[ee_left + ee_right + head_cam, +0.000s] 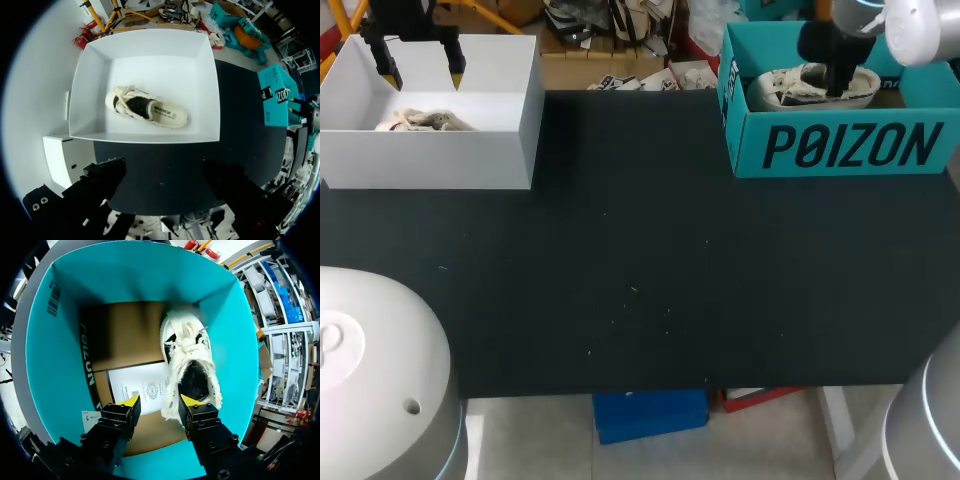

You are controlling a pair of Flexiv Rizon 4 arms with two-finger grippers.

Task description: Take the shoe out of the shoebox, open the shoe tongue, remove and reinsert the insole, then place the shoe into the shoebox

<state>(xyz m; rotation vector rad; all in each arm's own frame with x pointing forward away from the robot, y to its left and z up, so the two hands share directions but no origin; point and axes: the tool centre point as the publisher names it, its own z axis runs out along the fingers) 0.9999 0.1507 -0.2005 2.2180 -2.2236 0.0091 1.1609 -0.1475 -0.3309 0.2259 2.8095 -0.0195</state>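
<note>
A cream shoe (780, 90) lies in the teal shoebox (840, 150) at the table's far right. My right gripper (838, 88) is lowered into that box. In the right wrist view the shoe (187, 350) points away from the gripper (160, 401), its dark opening nearest. One yellow tip sits at the heel opening and the other outside the shoe's side wall, with a gap showing, so the gripper is open. A second cream and black shoe (147, 107) lies in the white box (145, 137) at far left. My left gripper (422, 72) hangs wide open above it.
A printed white sheet (140, 385) lies on the teal box's (60, 340) brown floor beside the shoe. The white box (430, 160) stands at the far left corner. The black tabletop (640, 280) stretches between and in front of both boxes.
</note>
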